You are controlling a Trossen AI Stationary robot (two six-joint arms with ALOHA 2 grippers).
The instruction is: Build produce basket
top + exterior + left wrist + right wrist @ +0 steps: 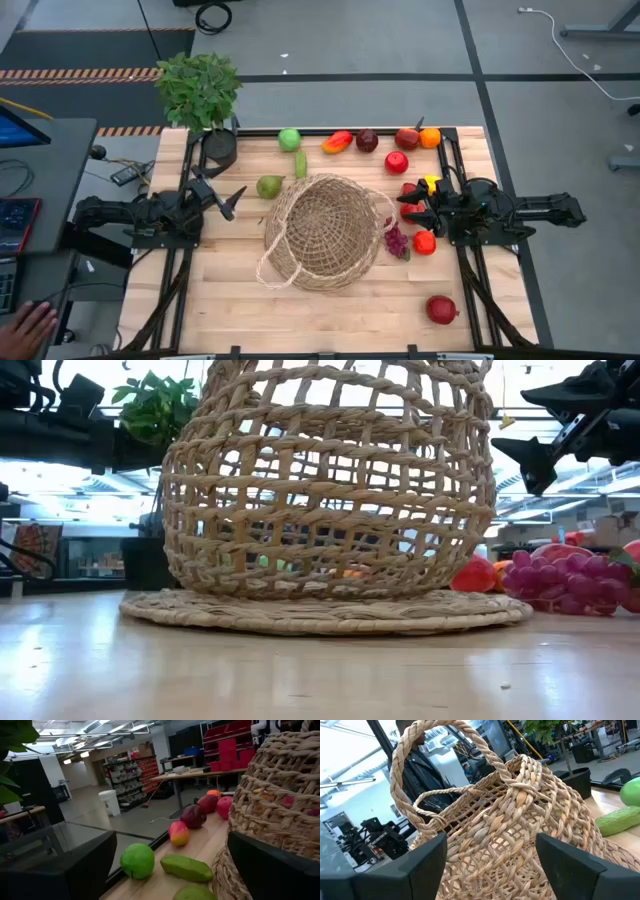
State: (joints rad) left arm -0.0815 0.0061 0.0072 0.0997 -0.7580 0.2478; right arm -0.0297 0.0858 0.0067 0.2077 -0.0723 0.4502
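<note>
— Wicker is filling the middle of the table [200, 300]: the basket [325, 232] is sitting there with its loop handle lying toward the near left. It is holding nothing that I can make out from above.

— And the produce?

— It is lying all around it. Along the far edge a green apple [289, 139], a red-and-orange mango [338, 142], a dark red fruit [367, 140], a red apple [407, 138] and an orange [430, 137] are sitting in a row. A green pear [269, 186] and a green vegetable [301, 164] are resting just off the basket's far-left rim. The purple grapes [397, 241] are lying beside its right rim, and a pomegranate [441, 309] is sitting alone at the near right.

— Where are the arms?

— The left gripper [232, 201] is hovering left of the basket, near the pear, with its fingers standing wide apart and holding nothing. The right gripper [415, 210] is hanging at the right among red and yellow pieces, facing the basket, its fingers [572, 862] also spread apart with nothing between them.

— Anything else?

— A potted plant [200, 88] is standing at the far left corner.
</note>
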